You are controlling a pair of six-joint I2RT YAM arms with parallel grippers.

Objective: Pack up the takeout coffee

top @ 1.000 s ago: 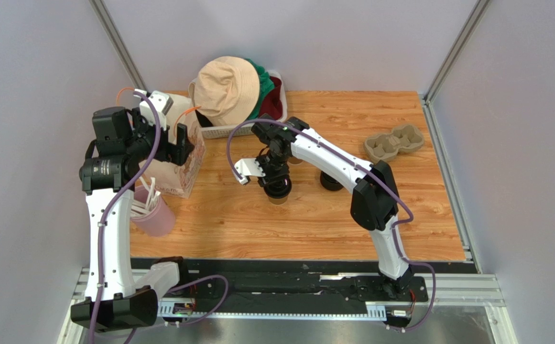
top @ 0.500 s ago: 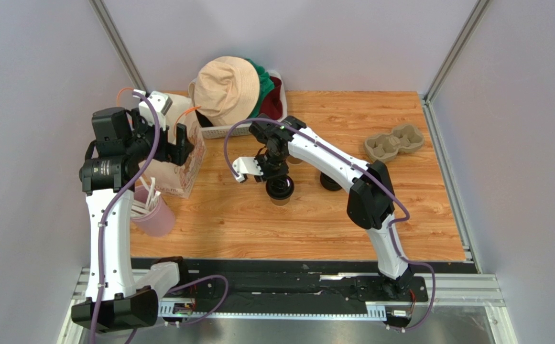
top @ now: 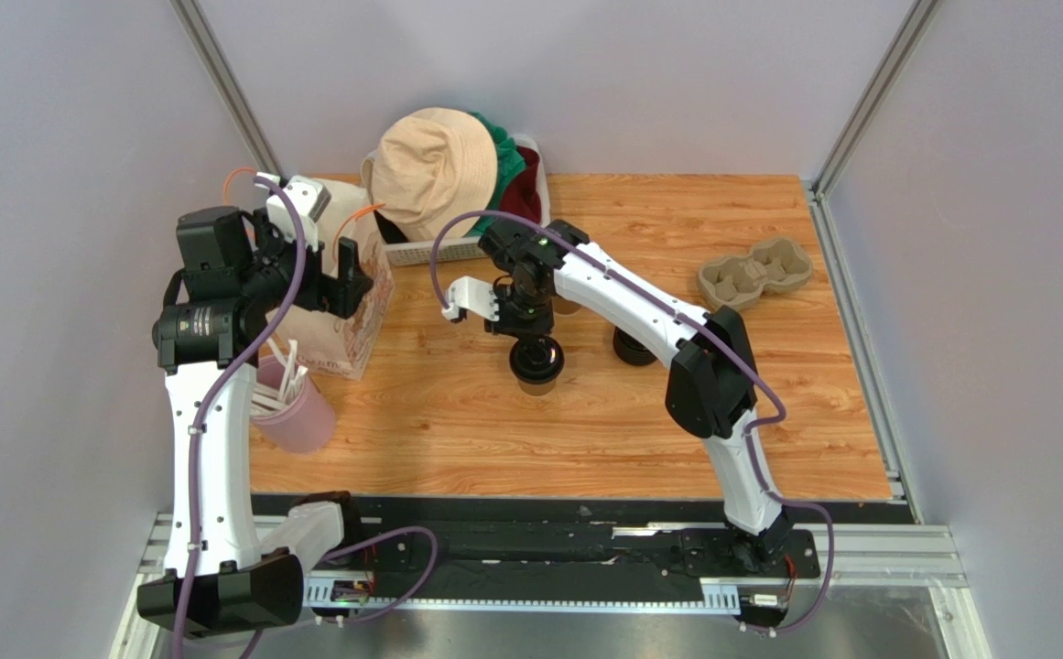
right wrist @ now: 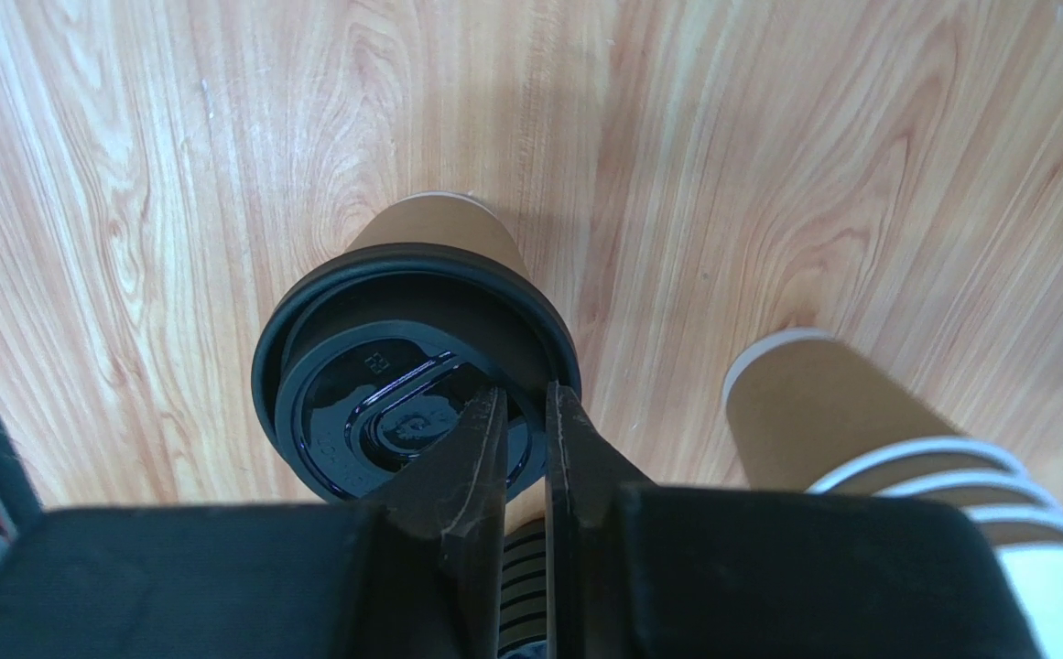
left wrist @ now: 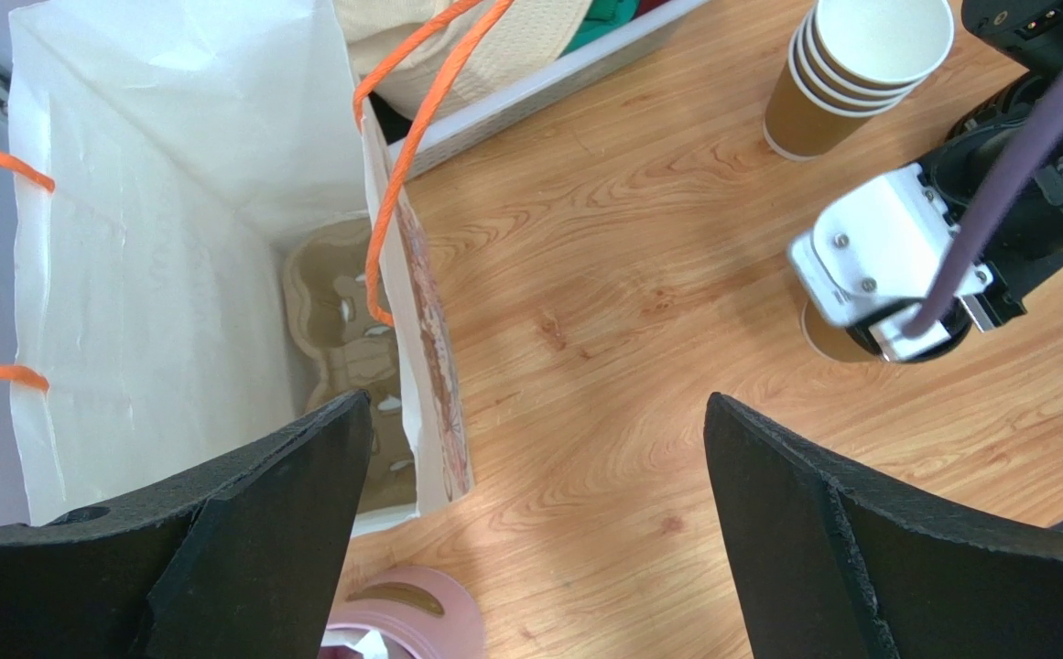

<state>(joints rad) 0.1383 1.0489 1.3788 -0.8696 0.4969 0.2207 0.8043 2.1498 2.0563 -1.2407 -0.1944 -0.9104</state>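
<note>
1. Near left: a tall pink cup [top: 299,416] holding white straws stands on the wooden table [top: 633,426].
2. Just beyond it: a white paper bag with orange cord handles [left wrist: 152,247] stands upright, mouth open. A moulded brown pulp tray [left wrist: 344,343] lies at its bottom.
3. The left gripper [left wrist: 537,412] hangs over the bag's right edge. Jaws spread wide, nothing between them.
4. Far centre: a beige bucket hat [top: 434,172] rests on a white bin [top: 440,251] of green and maroon cloth.
5. Centre: the takeout coffee [right wrist: 413,357], a kraft-brown paper cup with a round black plastic lid fitted on, stands upright on the table, well apart from the bag.
6. The right gripper [right wrist: 523,398] points down over the lid's edge. Jaws drawn almost together, a slim gap. Contact with the lid cannot be told.
7. Just beside the coffee: a nested stack of open kraft cups [right wrist: 881,440].
8. Right of that: a stack of black lids [top: 633,346].
9. Far right: a 2-cup pulp carrier [top: 754,272].
</note>
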